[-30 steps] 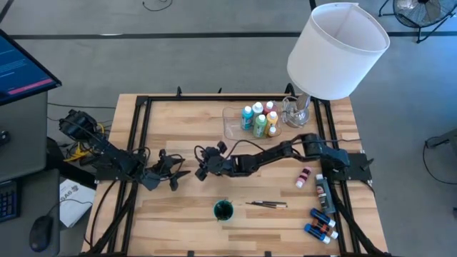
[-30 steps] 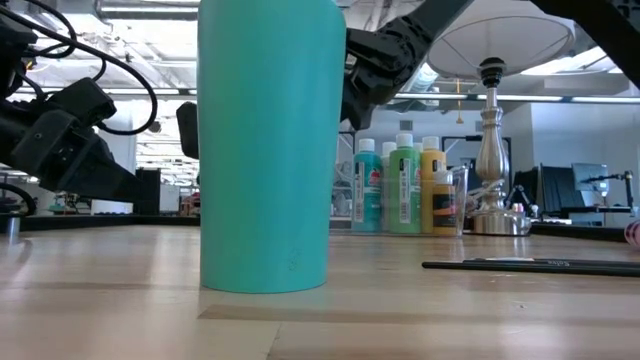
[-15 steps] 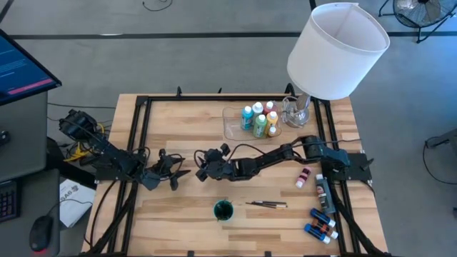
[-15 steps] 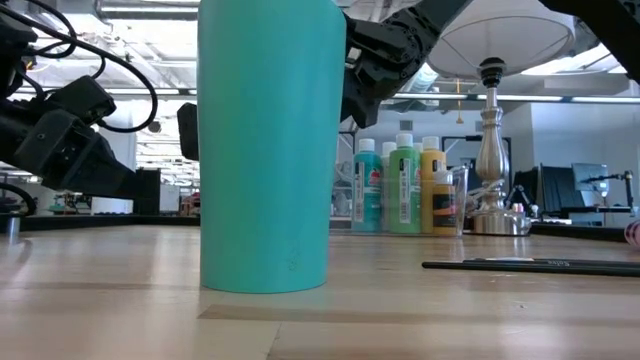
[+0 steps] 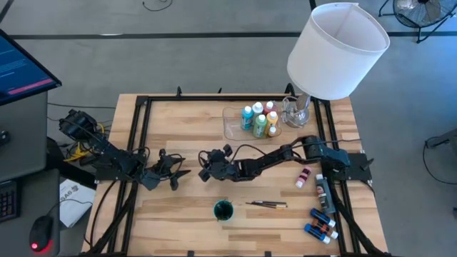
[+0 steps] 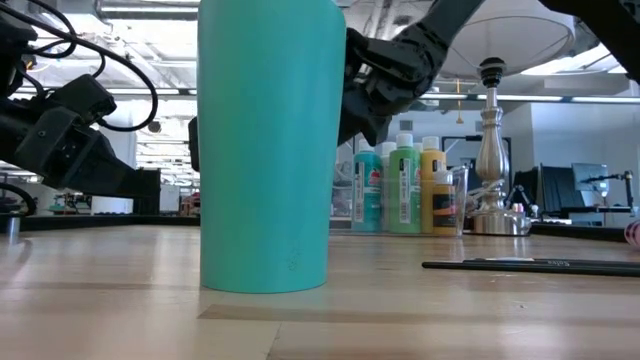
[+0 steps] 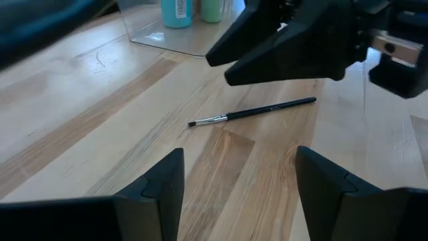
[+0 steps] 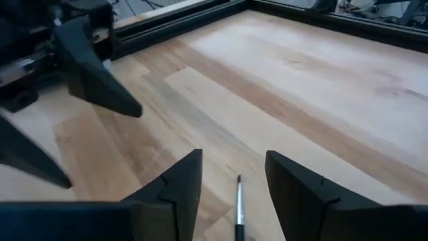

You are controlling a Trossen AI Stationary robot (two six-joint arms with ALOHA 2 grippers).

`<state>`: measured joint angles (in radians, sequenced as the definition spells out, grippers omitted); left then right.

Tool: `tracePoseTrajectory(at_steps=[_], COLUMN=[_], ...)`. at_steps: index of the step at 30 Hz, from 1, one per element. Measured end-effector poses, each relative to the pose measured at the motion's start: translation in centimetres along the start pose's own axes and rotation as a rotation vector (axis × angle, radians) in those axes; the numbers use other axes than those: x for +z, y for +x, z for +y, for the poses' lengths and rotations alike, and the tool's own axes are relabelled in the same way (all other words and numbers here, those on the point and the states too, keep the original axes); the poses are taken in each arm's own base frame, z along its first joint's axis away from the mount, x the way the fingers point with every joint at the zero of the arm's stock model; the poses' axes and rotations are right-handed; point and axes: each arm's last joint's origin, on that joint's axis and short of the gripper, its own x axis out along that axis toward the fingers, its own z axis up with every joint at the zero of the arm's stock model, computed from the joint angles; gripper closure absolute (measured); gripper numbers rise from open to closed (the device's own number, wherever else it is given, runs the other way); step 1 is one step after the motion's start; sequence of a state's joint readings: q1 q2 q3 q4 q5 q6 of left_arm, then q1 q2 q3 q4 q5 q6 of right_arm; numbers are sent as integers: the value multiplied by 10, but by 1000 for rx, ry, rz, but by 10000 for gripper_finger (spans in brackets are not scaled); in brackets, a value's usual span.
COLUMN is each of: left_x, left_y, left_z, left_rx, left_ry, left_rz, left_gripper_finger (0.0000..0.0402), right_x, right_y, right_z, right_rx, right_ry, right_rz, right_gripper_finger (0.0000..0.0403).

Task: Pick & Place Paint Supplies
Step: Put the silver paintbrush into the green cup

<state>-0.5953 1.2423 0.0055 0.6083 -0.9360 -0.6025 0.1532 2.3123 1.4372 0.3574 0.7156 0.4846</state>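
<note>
A: Starting at the near edge: tall teal cylindrical cup (image 5: 223,210) stands upright on the light wooden slatted table (image 5: 186,214). Just beside it, toward the right arm's side, two thin dark-handled brushes (image 5: 267,204) lie flat, side by side.

B: Grippers?

A: Mid-table. Right gripper (image 5: 205,167) reaches across from its side and hovers low over a third thin black-handled paintbrush (image 7: 251,112) lying on the wood between the two grippers. Fingers apart, nothing clamped; the brush shows in the gap between them (image 8: 238,207).

B: Left?

A: Left gripper (image 5: 173,173) sits opposite, near the right one, facing it. Fingers (image 7: 152,195) about half open, empty.

B: Other supplies?

A: Right-side edge of the table: a small pink white-capped bottle (image 5: 304,176) lying down, a dark tube-like item (image 5: 323,193) beside it, and tiny blue-and-red bottles (image 5: 321,224) nearer the front corner. Can't tell exactly what the dark item is.

B: Far end?

A: Clear plastic tray (image 5: 233,126) holding upright white-capped paint bottles (image 5: 258,120): teal, green, yellow, red. Beside it a silver lamp base (image 5: 297,111) under a big white lampshade (image 5: 337,50).
</note>
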Motion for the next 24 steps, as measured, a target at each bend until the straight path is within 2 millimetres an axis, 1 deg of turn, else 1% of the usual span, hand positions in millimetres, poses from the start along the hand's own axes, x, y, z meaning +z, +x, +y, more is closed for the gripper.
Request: tracePoseTrajectory(at_steps=[10,18,24], left_x=[0,1,2], left_y=[0,0,0], left_z=[0,-1,-1], left_rx=[-2,-5,-8], left_ry=[-2,-7,5], left_rz=[-3,-7,-11], left_gripper_finger=[215,215,215], right_x=[-1,-1,-1], right_y=[3,5,13], right_z=[-4,-6,-14], right_rx=[3,36,105], right_ry=[-53,-27,26], right_rz=[23,57,141], right_gripper_finger=[246,249,252])
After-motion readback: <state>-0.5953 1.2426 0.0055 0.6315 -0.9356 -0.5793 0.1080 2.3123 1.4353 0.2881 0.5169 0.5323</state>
